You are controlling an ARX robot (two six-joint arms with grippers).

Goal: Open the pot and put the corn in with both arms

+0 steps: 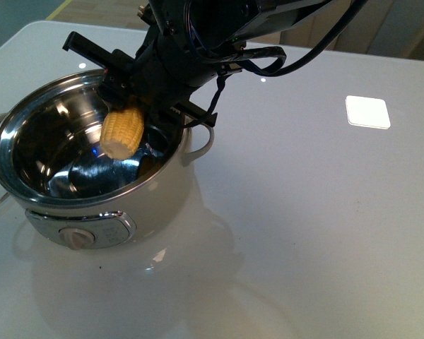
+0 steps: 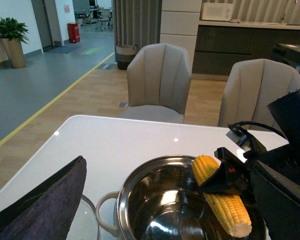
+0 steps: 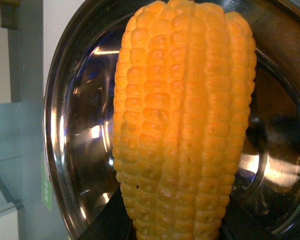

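The pot stands at the table's left with no lid on it, its steel inside bare. My right gripper reaches down from the far side over the pot's rim and is shut on the corn. The yellow cob hangs tilted inside the pot's mouth, thick end lowest. In the right wrist view the corn fills the middle above the shiny pot bottom. The left wrist view looks at the pot from above. There, one dark finger of my open left gripper sits over a glass lid edge beside the pot.
The pot has a loop handle on its right side and a beige knob on its front. A bright white square shows on the table to the right. Two beige chairs stand beyond the table's far edge.
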